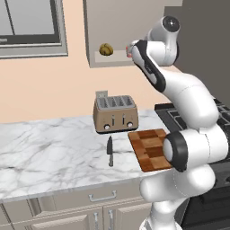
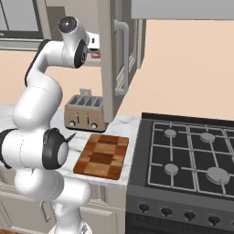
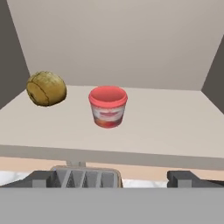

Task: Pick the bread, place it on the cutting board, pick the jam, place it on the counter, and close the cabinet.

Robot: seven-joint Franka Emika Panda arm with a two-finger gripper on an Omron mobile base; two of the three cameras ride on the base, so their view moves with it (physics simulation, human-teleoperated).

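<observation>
The bread point(image 3: 46, 89) — a small lumpy round loaf — sits on the open cabinet point(image 3: 131, 118) shelf, left of the jam point(image 3: 108, 106) and apart from it. It is likely light and crusty yet crushable; take it across its middle, gently. The gripper point(image 3: 113, 178) hangs before the shelf, fingers spread wide, holding nothing.

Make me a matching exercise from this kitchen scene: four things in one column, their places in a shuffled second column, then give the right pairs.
Things:
1. bread
2. jam
3. cutting board
4. knife

Places:
A. on the counter, right beside the stove
B. on the cabinet shelf, straight ahead of the open hand
C. on the counter in front of the toaster
D. on the cabinet shelf, at the left of the hand view

Pairs: 1-D, 2-B, 3-A, 4-C
</observation>
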